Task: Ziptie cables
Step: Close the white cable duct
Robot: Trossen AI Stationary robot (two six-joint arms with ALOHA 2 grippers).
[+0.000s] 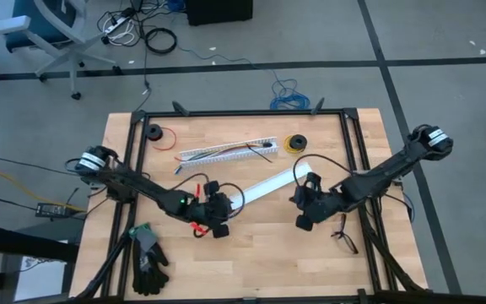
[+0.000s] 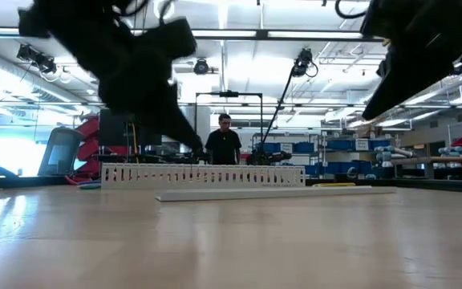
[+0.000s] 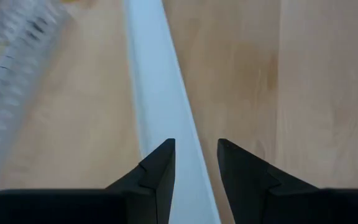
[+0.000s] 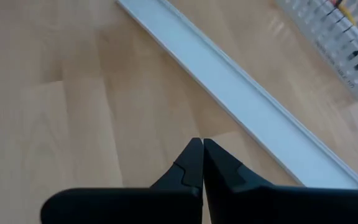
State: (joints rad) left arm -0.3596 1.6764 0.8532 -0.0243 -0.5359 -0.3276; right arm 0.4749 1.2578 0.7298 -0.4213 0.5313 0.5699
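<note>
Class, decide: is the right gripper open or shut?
Shut: in the right wrist view, the right gripper's fingertips meet, holding nothing, above the wooden table.

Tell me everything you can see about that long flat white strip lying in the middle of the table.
The flat white strip looks like smooth plastic, a long, narrow, plain cover with slightly raised edges and no slots. It lies flat on the wooden table, running diagonally between the two arms, in front of the slotted white channel and apart from it. The left gripper hangs open over one end, the strip showing between its fingers; whether they touch it cannot be told. The right gripper is shut, beside the strip and not on it.
</note>
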